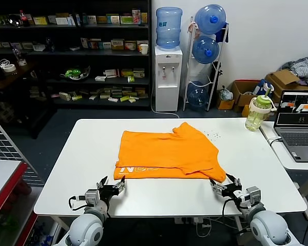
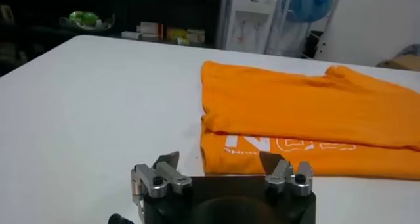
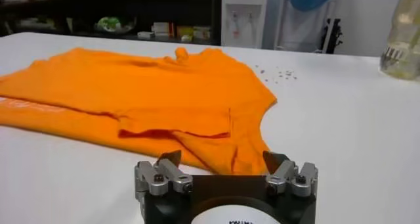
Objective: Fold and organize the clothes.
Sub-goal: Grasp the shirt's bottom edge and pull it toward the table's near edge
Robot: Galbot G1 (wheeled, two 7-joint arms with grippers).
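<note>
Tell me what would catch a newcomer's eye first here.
The bright orange T-shirt, folded over on itself mid-table with white lettering along its near left edge. Both grippers sit at the near table edge with jaws open: left gripper by the lettered corner, right gripper by the opposite corner.

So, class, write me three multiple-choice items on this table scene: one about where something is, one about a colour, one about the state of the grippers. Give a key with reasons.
1. Where does the T-shirt lie?
A. on the white table
B. on the laptop
C. on the floor

2. What colour is the lettering on the T-shirt?
A. black
B. white
C. blue

3. How are the left gripper and right gripper?
A. both clamped on cloth
B. one holding the bottle
C. both open, holding nothing

Key: 1 A, the shirt lies folded on the tabletop. 2 B, white letters show on the near strip. 3 C, both sets of jaws stand apart at the shirt's near edge, nothing clamped between them.
</note>
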